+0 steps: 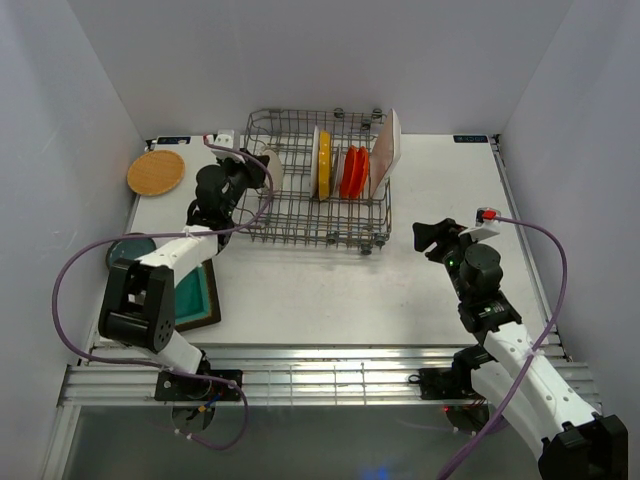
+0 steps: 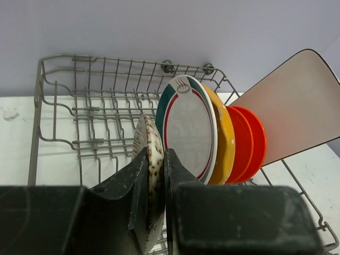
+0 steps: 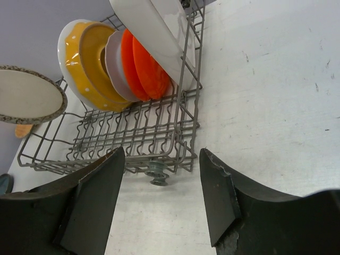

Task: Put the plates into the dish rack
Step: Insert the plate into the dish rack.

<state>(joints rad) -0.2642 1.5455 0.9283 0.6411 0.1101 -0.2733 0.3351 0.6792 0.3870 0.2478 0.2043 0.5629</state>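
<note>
Closest: left end effector [image 2: 155, 178], pinched on rim of speckled pale plate [image 2: 150, 154]; plate held upright over left half of dish rack [image 2: 79, 122], just beside green-rimmed plate [image 2: 188, 133]. Spread and empty: right end effector [image 3: 162, 175], right of dish rack. On worktop [image 1: 400, 290], left of dish rack: wooden plate [image 1: 156, 172] and square teal plate [image 1: 192, 293]. Risk judged: if lowered off-slot, plate could be knocked against neighbour or tipped flat; thin rim grip could be lost.

— White table [image 1: 330, 290], and the dish rack [image 1: 290, 215] stands on it, toward the far side.
— And on the left?
— A wooden plate [image 1: 156, 172] lies flat in the far-left corner, a dark teal plate [image 1: 127, 248] at the left edge, and a square teal plate [image 1: 195, 293] nearer, close beside it.
</note>
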